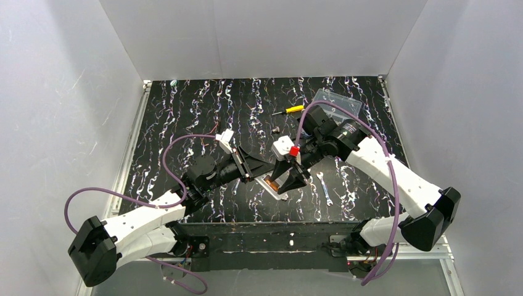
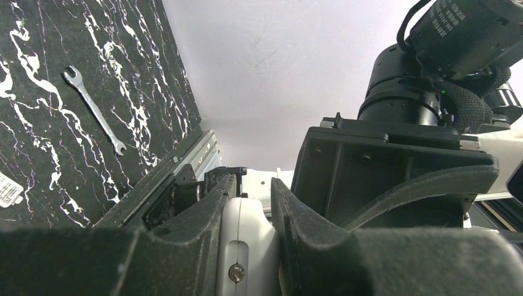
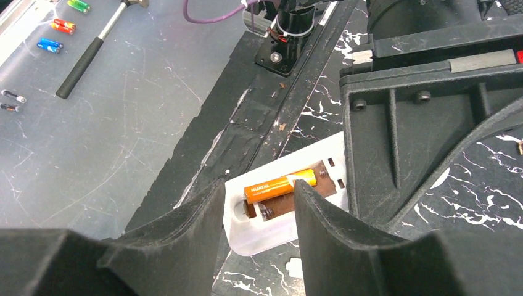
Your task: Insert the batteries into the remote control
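The table (image 1: 185, 111) is black with white marble-like veins. The remote control (image 3: 259, 231) is white, brown inside its compartment. The battery (image 3: 277, 184) is orange with a pale tip. Upper centre, the screwdriver (image 1: 295, 109) has a yellow handle. The cables (image 1: 197, 135) are purple.

White walls (image 1: 259, 37), black marbled table (image 1: 185, 117)

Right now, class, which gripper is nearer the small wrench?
Right. The right gripper hangs open above the remote control, with the wrench just to its right; the left gripper clamps the remote farther left.
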`<state>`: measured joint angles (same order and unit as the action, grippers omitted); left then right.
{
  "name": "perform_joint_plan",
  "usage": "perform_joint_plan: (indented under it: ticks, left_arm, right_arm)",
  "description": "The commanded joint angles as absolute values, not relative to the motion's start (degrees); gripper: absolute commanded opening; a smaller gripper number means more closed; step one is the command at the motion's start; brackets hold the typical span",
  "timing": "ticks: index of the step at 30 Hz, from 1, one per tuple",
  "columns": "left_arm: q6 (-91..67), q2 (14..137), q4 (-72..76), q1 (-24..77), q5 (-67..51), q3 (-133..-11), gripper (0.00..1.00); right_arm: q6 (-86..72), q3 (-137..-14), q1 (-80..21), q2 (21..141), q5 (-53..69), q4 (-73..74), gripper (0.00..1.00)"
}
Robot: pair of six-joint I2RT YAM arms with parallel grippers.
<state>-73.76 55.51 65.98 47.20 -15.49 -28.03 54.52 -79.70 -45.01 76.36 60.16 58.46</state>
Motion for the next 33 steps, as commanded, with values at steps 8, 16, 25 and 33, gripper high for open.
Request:
perform_joint_plan:
  ticks: [8, 16, 25, 33]
  left_arm:
    - [-73.74, 54.27, 71.22, 47.12, -16.45, -30.39, 0.0]
    - [-73.83, 54.41, 71.45, 47.11, -16.45, -30.41, 0.0]
    - [-73.74, 54.02, 71.28, 47.17, -16.26, -30.23, 0.0]
    - [-73.78, 53.64, 71.29, 47.12, -15.5, -30.24, 0.0]
  right_arm:
    - [58.01, -79.52, -45.36, 77.35, 60.21, 60.4, 0.51]
    - [58.7, -79.91, -45.53, 78.12, 60.01, 61.14, 0.49]
    - [58.96, -80.34, -45.79, 78.96, 59.94, 61.35, 0.47]
    - [59.21, -80.78, -46.03, 79.67, 60.12, 61.86, 0.46]
